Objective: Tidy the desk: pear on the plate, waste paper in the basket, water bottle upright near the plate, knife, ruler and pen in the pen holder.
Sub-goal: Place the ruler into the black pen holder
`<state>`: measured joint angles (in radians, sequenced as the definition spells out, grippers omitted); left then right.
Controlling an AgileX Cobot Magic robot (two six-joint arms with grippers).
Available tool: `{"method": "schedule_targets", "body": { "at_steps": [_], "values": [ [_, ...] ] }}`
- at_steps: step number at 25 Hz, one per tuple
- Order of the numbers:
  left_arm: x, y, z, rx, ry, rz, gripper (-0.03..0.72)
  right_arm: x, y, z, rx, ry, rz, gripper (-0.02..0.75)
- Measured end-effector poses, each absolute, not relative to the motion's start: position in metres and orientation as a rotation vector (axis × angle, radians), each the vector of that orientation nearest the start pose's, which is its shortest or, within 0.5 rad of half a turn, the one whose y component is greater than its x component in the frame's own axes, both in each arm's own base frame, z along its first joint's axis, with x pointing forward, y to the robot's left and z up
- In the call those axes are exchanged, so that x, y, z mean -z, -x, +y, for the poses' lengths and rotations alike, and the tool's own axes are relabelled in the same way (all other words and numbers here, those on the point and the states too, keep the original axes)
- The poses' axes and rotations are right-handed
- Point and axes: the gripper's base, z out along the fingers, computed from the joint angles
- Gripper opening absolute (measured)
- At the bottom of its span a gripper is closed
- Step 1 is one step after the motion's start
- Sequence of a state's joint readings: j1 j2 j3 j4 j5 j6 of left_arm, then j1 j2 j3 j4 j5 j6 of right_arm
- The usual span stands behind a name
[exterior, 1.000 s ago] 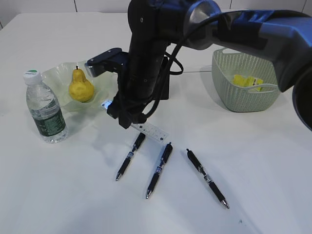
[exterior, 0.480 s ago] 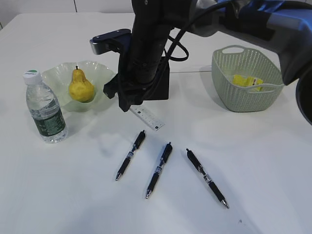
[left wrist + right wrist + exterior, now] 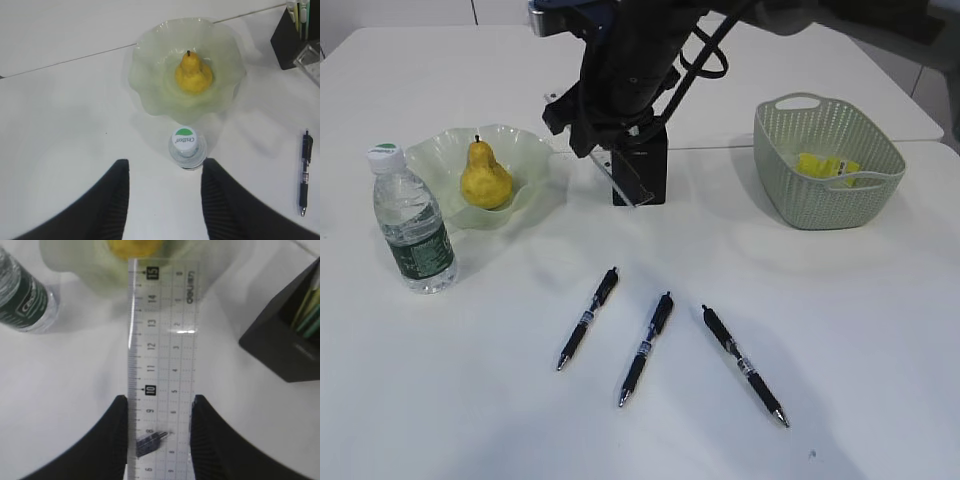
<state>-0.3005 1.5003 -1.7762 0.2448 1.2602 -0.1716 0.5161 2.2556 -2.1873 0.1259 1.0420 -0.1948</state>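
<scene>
My right gripper is shut on the transparent ruler and holds it in the air, tilted, just in front of the black pen holder; the ruler shows there too. The pen holder has yellow-green items inside. The yellow pear lies on the wavy pale-green plate. The water bottle stands upright to the left of the plate. My left gripper is open and empty, high above the bottle's cap. Yellow waste paper lies in the basket. No knife is recognisable.
Three black pens lie on the table in front: one on the left, one in the middle, one on the right. The right arm's dark body hangs over the back middle of the table. The left arm is out of the exterior view.
My right gripper has lifted the ruler off the table near the pens and carried it up and back to the pen holder. The other things have not moved.
</scene>
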Motion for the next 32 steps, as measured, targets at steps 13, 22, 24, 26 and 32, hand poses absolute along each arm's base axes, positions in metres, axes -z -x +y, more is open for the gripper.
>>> {"method": "schedule_targets", "body": {
  "at_steps": [13,22,24,26,32],
  "values": [
    [-0.449,-0.294,-0.066,-0.161,-0.146,2.414,0.331,-0.277,-0.475,0.224,-0.168,0.688,2.226,0.281],
    [-0.449,-0.294,-0.066,-0.161,-0.146,2.414,0.330,-0.284,-0.499,0.202,-0.136,0.570,2.009,0.281],
    [-0.449,-0.294,-0.066,-0.161,-0.146,2.414,0.330,-0.289,-0.502,0.203,-0.133,0.558,1.948,0.281],
    [-0.449,-0.294,-0.066,-0.161,-0.146,2.414,0.330,-0.290,-0.504,0.204,-0.135,0.549,1.917,0.281],
    [-0.449,-0.294,-0.066,-0.161,-0.146,2.414,0.330,-0.267,-0.515,0.204,-0.132,0.540,1.909,0.281]
  ]
}}
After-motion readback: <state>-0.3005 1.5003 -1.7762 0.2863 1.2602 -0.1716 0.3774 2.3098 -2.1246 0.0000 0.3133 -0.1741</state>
